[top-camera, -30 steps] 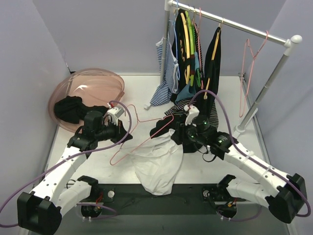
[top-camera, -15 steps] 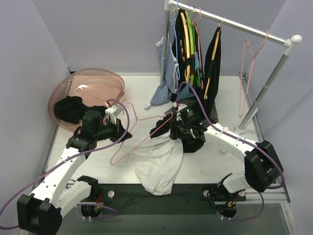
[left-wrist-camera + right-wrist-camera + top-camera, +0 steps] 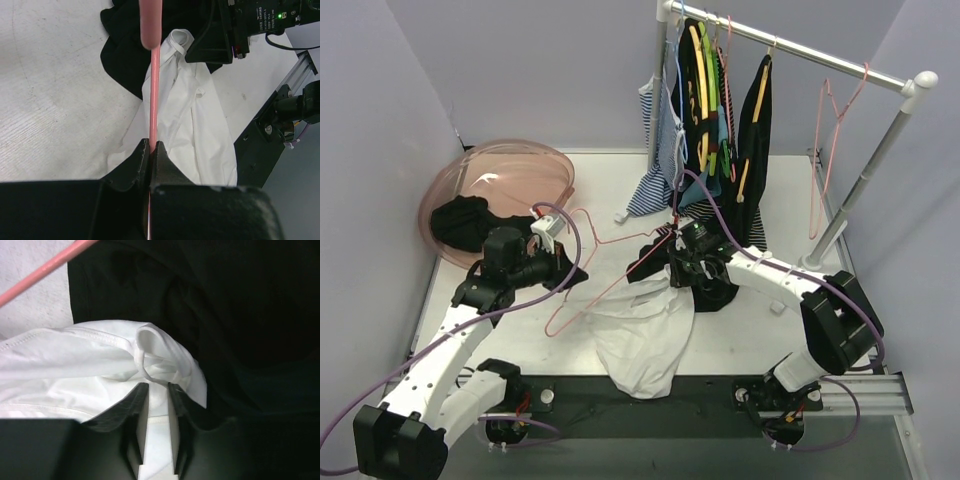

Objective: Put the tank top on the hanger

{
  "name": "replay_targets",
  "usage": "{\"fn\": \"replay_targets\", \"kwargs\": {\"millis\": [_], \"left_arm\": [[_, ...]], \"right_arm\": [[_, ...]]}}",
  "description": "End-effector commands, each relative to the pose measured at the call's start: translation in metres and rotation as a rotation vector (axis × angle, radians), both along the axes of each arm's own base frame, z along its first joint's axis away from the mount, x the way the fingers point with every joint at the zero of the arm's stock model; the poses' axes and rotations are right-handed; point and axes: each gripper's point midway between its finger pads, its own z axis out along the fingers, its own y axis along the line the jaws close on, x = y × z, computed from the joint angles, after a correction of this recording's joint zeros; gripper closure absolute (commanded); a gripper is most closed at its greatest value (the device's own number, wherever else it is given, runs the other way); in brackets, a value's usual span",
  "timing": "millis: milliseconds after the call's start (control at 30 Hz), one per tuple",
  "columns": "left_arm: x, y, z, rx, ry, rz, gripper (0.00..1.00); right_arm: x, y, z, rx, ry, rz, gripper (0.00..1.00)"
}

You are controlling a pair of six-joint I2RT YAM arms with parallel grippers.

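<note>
The left gripper (image 3: 150, 147) is clamped on the thin wire of the hanger (image 3: 154, 90), the fingers pressed together around it. From that grip the wire is carried straight out over the table (image 3: 602, 188) toward the right gripper (image 3: 156, 397). In the top view the hanger's long bar is laid on a diagonal, from the near left to the far right, with the hook turned to the far left. The right gripper's fingers are drawn close together, closing on the tank top (image 3: 75, 360) at its strap end, with nothing pinched between them yet. The tank top is not yet held, and its far end lies just beside the hanger's far tip; whether the two touch cannot be told. From that end its long axis is run toward the near edge of the table, leaning slightly left, and its lower end reaches past that edge. A black garment (image 3: 210, 315) is bunched under and beyond the right gripper, touching the white cloth.
</note>
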Motion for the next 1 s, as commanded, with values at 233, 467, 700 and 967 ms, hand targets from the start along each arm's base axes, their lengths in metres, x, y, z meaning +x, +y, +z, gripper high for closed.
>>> {"fn": "replay_targets", "kwargs": {"millis": [233, 467, 700, 967], "left_arm": [[-0.012, -0.003, 0.013, -0.056, -0.022, -0.03, 1.0], [-0.018, -0.001, 0.011, -0.06, -0.002, -0.027, 1.0], [-0.017, -0.001, 0.016, -0.069, -0.007, -0.018, 1.0], [-0.015, -0.001, 0.016, -0.068, -0.01, -0.014, 1.0]], "right_arm": [[0.01, -0.007, 0.007, -0.008, -0.028, -0.021, 1.0], [0.006, -0.009, 0.016, 0.012, -0.029, 0.015, 0.86], [0.005, -0.009, 0.003, -0.014, 0.028, 0.025, 0.73], [0.0, -0.006, -0.008, -0.015, 0.074, 0.042, 0.74]]}}
